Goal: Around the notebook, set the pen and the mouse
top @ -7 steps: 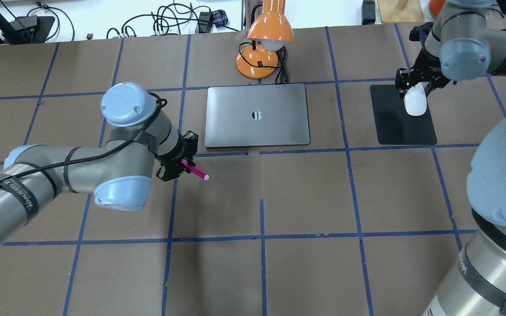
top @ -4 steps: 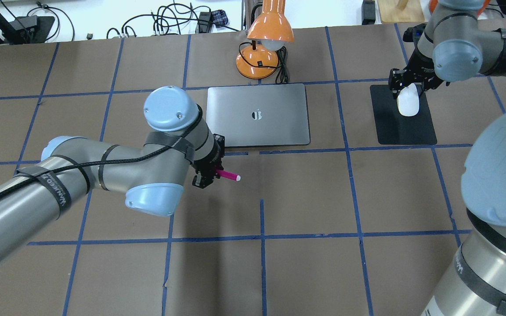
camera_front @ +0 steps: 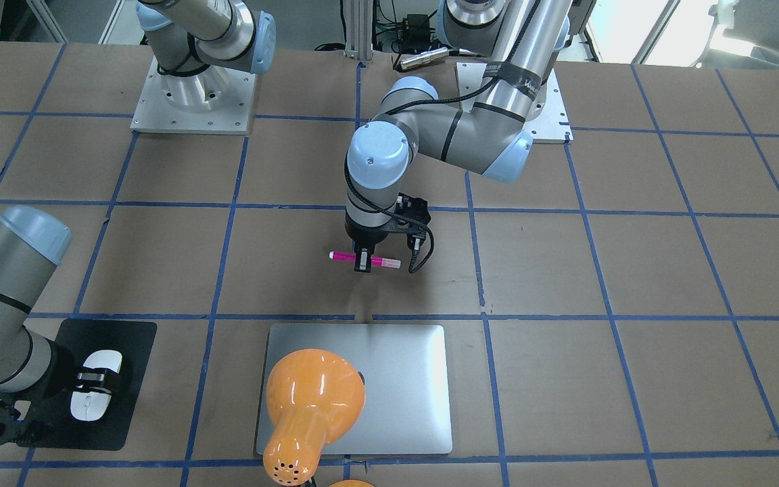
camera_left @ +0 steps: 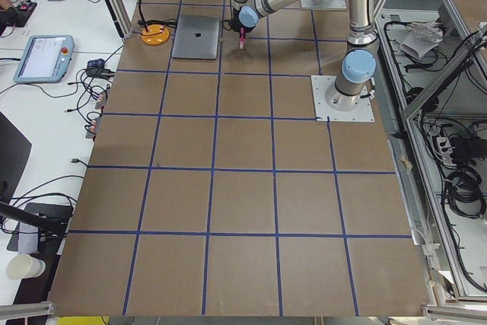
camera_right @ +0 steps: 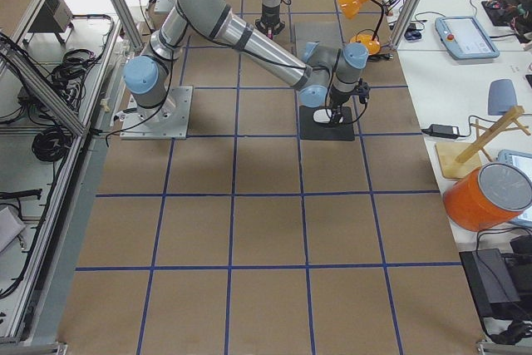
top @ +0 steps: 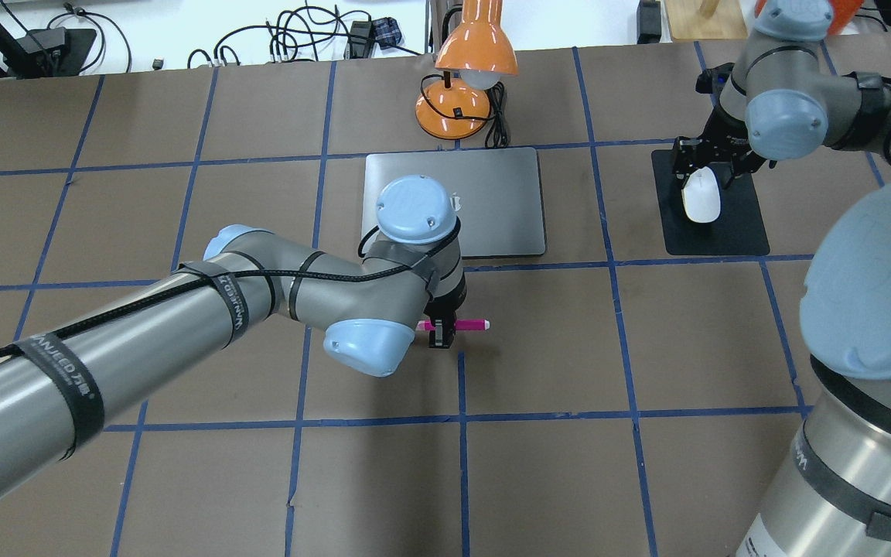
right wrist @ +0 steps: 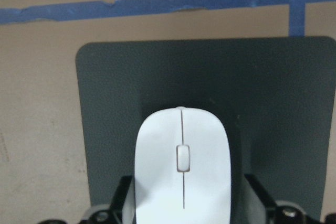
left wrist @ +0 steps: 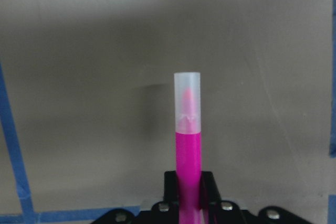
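Observation:
The magenta pen [top: 467, 325] is held level, whitish cap pointing right, by my left gripper [top: 442, 331], which is shut on its middle. It hangs just in front of the near edge of the silver notebook [top: 492, 209]; in the front-facing view the pen [camera_front: 345, 256] is a short gap from the notebook [camera_front: 403, 379]. A shadow lies under the pen [left wrist: 187, 145] in the left wrist view. The white mouse [top: 701, 203] sits between the fingers of my right gripper [top: 702, 182], which is opening, over the black mat [top: 724, 232]. Mouse [right wrist: 182, 171] and mat [right wrist: 273, 103] fill the right wrist view.
An orange desk lamp [top: 467, 70] with a black cord stands behind the notebook, its shade [camera_front: 312, 399] covering part of the notebook in the front-facing view. Brown paper with blue tape lines covers the table. The arm bases [camera_front: 193, 101] stand at the robot's side.
My left arm has swung right, carrying the pen from the notebook's left front corner to the middle of its near edge. The right gripper moved left over the mat with the mouse.

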Robot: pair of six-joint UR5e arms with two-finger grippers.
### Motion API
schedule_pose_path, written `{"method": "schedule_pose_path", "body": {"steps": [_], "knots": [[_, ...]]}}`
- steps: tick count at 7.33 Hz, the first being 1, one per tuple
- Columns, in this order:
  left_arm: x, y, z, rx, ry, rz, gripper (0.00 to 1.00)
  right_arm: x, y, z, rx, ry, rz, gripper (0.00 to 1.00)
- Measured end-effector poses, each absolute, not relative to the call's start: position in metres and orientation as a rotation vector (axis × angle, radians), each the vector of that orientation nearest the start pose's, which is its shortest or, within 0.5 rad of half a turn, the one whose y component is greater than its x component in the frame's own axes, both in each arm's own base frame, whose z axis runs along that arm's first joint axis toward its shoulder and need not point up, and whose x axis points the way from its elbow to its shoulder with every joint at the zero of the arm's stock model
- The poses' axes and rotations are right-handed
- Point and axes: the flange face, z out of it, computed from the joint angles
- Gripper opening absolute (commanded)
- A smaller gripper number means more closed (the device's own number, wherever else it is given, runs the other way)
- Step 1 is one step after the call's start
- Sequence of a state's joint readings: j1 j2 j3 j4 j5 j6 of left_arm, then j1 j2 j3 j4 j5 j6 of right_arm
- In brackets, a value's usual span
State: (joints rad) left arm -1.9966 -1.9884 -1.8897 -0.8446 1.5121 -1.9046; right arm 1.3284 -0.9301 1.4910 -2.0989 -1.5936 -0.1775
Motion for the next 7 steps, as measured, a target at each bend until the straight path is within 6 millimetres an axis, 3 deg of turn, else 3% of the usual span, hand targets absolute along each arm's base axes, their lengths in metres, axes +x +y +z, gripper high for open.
{"method": "schedule_pose_path", "body": {"steps": [1, 2, 3, 4, 5, 7], "knots": [[-0.367, -0.454, 0.183, -2.11, 2.335, 0.091, 0.0, -0.036, -0.695, 0.192, 0.101, 3.158, 0.046, 1.0], [-0.37, -0.454, 0.18, -2.098, 2.338, 0.091, 0.68, -0.031, -0.696, 0.198, 0.092, 3.164, 0.03, 1.0], [-0.371, -0.454, 0.176, -2.092, 2.334, 0.095, 0.92, -0.022, -0.696, 0.212, 0.071, 3.172, 0.011, 1.0], [-0.372, -0.455, 0.176, -2.096, 2.33, 0.094, 1.0, -0.014, -0.694, 0.233, 0.054, 3.176, 0.003, 1.0], [-0.372, -0.456, 0.181, -2.101, 2.335, 0.086, 1.0, -0.007, -0.689, 0.266, 0.041, 3.177, 0.007, 1.0], [-0.364, -0.461, 0.209, -2.019, 2.439, 0.039, 1.0, 0.006, -0.665, 0.348, 0.022, 3.177, 0.015, 1.0]]}}
